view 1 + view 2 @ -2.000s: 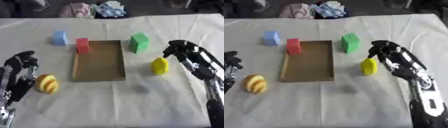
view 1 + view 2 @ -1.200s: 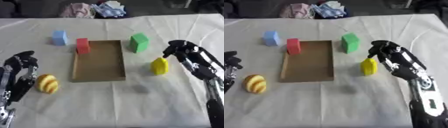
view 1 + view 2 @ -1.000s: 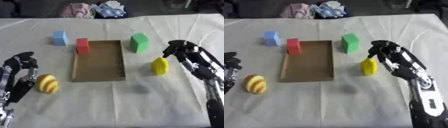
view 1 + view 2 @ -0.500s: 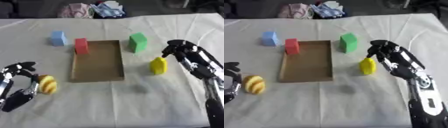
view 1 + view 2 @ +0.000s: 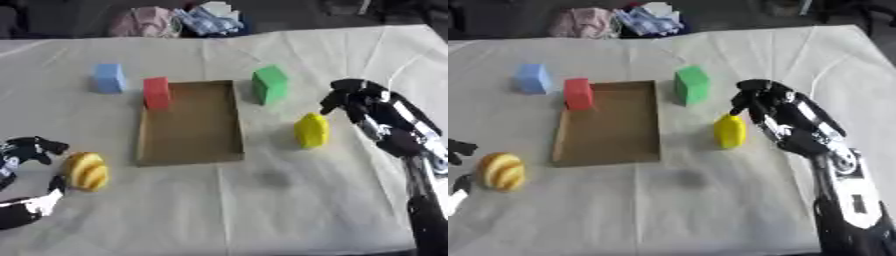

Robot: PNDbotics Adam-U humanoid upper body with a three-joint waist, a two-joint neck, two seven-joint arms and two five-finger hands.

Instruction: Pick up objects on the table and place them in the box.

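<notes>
The left hand [image 5: 31,165] is reaching at the left edge with its fingers spread around the round yellow object [image 5: 86,171], not pinching it, probably to take it next; the right hand [image 5: 767,107] is hovering just beside the yellow block [image 5: 730,131] with fingers curled and holding nothing. The box [image 5: 190,121] is lying in the middle of the surface [image 5: 289,200] with the red block [image 5: 157,92] in its back left corner; the blue block [image 5: 108,78] and green block [image 5: 270,84] are waiting around it.
</notes>
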